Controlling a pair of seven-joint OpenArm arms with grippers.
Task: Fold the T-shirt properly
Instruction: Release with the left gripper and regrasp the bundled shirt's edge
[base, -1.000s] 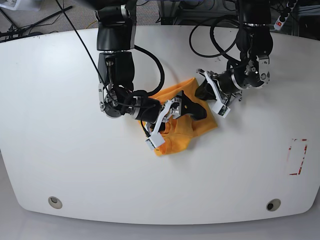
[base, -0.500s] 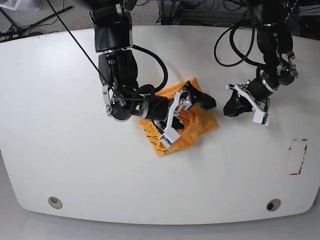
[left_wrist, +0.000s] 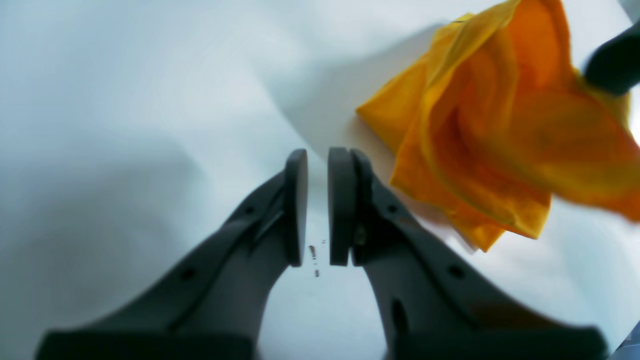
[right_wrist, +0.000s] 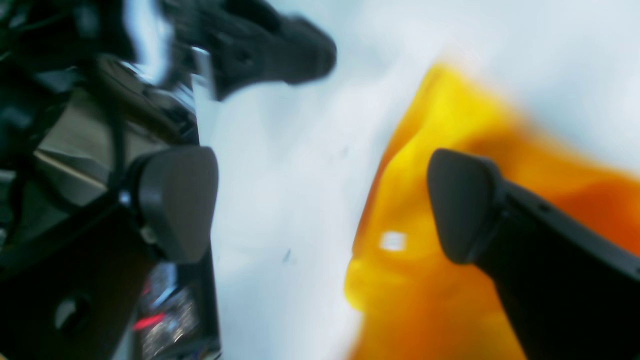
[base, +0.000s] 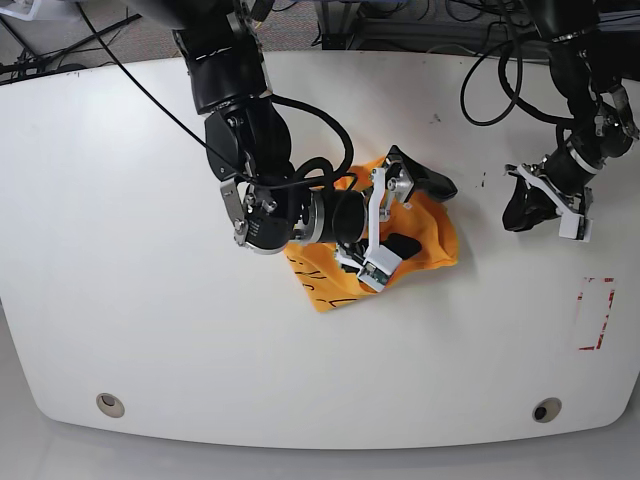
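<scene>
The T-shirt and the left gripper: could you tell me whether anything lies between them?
Nothing visible: only bare white table separates the left gripper from the T-shirt.

Right claw (base: 420, 215): jaws spread wide, arm bent low and reaching inward across the table's middle, one finger (right_wrist: 465, 205) over cloth. Left claw (left_wrist: 317, 207): pads nearly together, holding nothing, hanging at the table's side on a steeply angled arm.
</scene>
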